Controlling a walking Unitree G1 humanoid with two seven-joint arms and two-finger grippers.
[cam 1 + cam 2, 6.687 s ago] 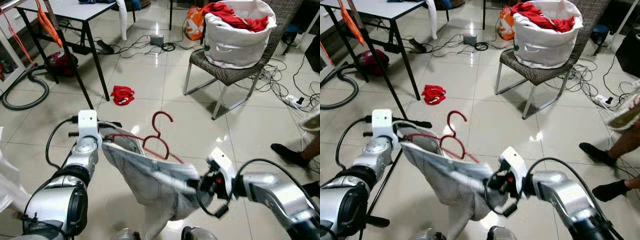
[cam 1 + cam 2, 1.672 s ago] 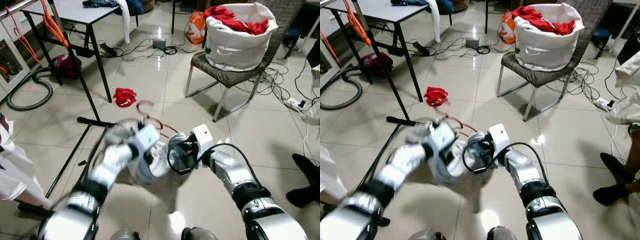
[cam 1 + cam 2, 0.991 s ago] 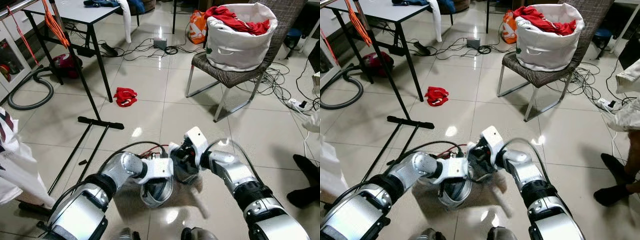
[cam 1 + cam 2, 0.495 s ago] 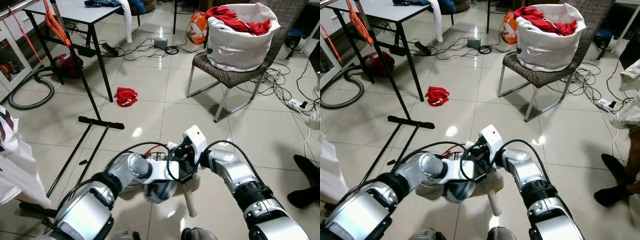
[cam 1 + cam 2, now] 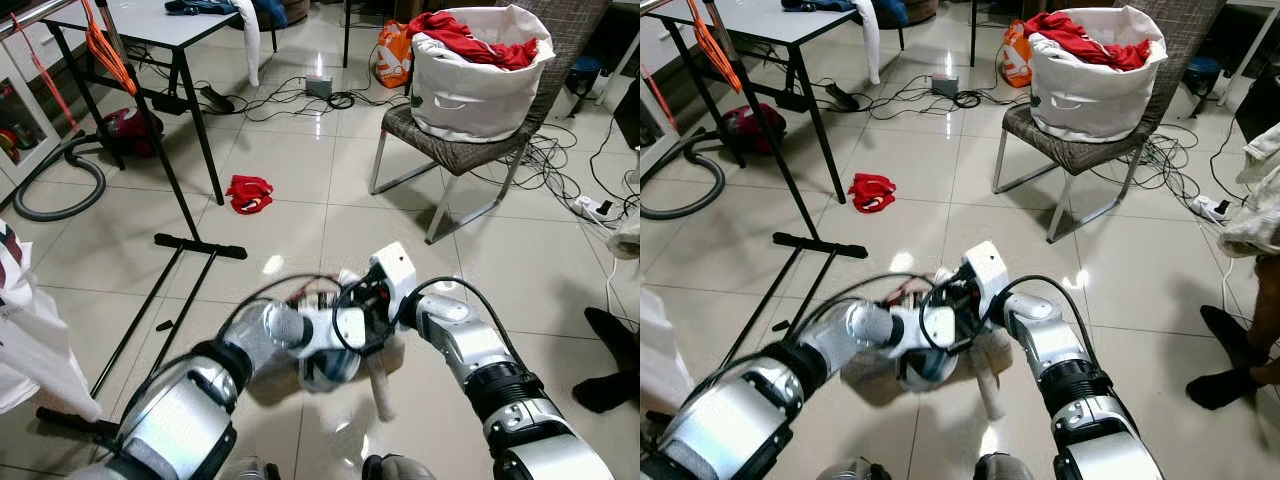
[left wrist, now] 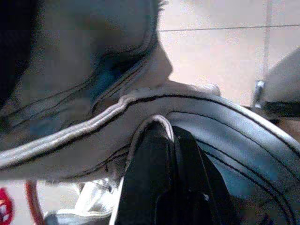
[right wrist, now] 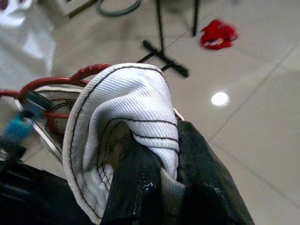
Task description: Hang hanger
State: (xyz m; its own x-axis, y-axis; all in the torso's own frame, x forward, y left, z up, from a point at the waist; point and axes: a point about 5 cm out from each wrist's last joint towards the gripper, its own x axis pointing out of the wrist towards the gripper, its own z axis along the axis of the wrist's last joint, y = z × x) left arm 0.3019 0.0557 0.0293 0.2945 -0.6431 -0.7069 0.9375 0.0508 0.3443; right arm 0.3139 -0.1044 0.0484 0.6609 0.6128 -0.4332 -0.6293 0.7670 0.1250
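Now left gripper lower, garment (image 7: 126, 117) bunched, blurred.

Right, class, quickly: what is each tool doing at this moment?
Left tool: shut on the grey garment.
Right tool: shut on a fold of the same grey garment, red hanger just behind it.
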